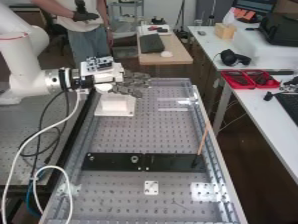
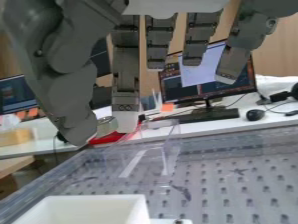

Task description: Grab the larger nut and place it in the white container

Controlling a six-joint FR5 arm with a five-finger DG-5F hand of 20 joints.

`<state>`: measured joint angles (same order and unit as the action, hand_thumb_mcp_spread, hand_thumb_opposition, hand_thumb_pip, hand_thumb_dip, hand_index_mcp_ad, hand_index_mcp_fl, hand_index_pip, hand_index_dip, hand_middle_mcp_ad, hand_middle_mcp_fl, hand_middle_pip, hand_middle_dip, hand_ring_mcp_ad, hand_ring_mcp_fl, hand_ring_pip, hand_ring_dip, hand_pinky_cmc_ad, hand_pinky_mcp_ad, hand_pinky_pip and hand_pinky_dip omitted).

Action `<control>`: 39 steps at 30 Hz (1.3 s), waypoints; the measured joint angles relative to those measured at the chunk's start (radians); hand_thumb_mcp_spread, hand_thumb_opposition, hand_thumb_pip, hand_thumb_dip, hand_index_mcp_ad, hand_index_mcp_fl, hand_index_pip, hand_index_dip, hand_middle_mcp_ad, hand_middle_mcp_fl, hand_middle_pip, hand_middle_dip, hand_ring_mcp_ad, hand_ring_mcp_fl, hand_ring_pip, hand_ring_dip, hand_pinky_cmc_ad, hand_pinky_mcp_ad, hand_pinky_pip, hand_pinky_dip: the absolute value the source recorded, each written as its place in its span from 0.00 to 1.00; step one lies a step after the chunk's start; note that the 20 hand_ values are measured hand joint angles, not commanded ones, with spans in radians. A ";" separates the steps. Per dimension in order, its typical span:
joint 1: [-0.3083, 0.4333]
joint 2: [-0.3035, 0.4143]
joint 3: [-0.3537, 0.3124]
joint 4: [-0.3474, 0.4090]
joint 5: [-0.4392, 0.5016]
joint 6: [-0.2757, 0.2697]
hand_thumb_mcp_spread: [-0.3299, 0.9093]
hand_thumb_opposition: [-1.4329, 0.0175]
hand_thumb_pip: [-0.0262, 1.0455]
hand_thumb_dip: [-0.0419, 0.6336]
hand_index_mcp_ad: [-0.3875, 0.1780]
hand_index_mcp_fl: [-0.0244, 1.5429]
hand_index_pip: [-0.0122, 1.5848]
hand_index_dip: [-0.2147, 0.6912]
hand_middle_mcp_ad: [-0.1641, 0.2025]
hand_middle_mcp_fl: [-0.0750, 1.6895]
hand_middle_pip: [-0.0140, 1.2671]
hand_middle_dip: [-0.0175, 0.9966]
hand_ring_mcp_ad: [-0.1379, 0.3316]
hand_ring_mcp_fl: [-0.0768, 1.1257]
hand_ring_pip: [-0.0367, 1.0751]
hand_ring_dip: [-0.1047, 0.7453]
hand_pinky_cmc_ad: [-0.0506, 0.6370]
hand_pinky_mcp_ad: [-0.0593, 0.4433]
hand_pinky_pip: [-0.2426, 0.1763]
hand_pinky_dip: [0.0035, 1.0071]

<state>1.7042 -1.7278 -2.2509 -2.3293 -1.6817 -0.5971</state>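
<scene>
The perforated bench (image 1: pixel 130 134) fills the middle of the high view, with the white robot arm (image 1: pixel 23 47) entering from ten o'clock. Two black panels (image 1: pixel 110 164) lie across it, around six o'clock. At eleven o'clock on the bench, the hand (image 1: pixel 133 85) is clenched on the larger nut (image 2: pixel 106 128), pinching it between thumb and a finger. The white container (image 1: pixel 116 104) stands at seven o'clock from the hand. A small metal ring (image 1: pixel 134 159) sits on the panels at twelve o'clock
</scene>
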 joint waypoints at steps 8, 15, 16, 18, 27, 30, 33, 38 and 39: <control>-0.011 -0.014 0.007 -0.034 -0.133 -0.044 0.55 0.42 0.66 0.36 0.55 0.25 0.96 0.31 0.48 0.07 0.11 0.25 0.56 0.06 0.16 0.28 0.52 0.64 0.32 0.64; 0.002 -0.058 0.009 -0.046 -0.148 -0.047 0.55 0.42 0.66 0.36 0.55 0.25 0.96 0.31 0.48 0.07 0.11 0.25 0.56 0.06 0.17 0.29 0.52 0.61 0.32 0.63; 0.006 -0.064 0.010 -0.052 -0.140 -0.047 0.55 0.42 0.66 0.36 0.55 0.25 0.96 0.31 0.48 0.07 0.11 0.25 0.56 0.06 0.17 0.29 0.52 0.61 0.32 0.63; 0.012 -0.071 0.013 -0.062 -0.126 -0.047 0.55 0.42 0.66 0.36 0.55 0.25 0.96 0.28 0.48 0.07 0.11 0.25 0.56 0.06 0.17 0.29 0.52 0.61 0.32 0.63; 0.033 -0.071 0.032 -0.138 -0.065 -0.054 0.55 0.42 0.74 0.36 0.33 0.09 0.91 0.19 0.48 0.04 0.11 0.25 0.56 0.06 0.18 0.29 0.52 0.60 0.32 0.69; 0.036 -0.062 0.032 -0.146 -0.057 -0.048 0.56 0.42 0.75 0.36 0.30 0.08 0.84 0.18 0.48 0.04 0.11 0.25 0.56 0.06 0.20 0.29 0.52 0.60 0.33 0.74; 0.037 -0.055 0.031 -0.150 -0.051 -0.044 0.55 0.42 0.76 0.36 0.33 0.01 0.72 0.07 0.48 0.04 0.11 0.25 0.57 0.06 0.21 0.29 0.52 0.61 0.32 0.77; 0.025 -0.022 0.034 -0.154 -0.018 -0.034 0.53 0.42 0.77 0.36 0.32 0.01 0.73 0.03 0.47 0.04 0.11 0.25 0.56 0.06 0.21 0.29 0.52 0.61 0.33 0.79; 0.016 -0.002 0.041 -0.156 0.001 -0.031 0.53 0.42 0.77 0.36 0.33 0.01 0.71 0.02 0.48 0.04 0.11 0.25 0.56 0.06 0.21 0.29 0.52 0.61 0.32 0.79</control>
<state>1.7203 -1.7299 -2.2098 -2.4852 -1.6804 -0.6284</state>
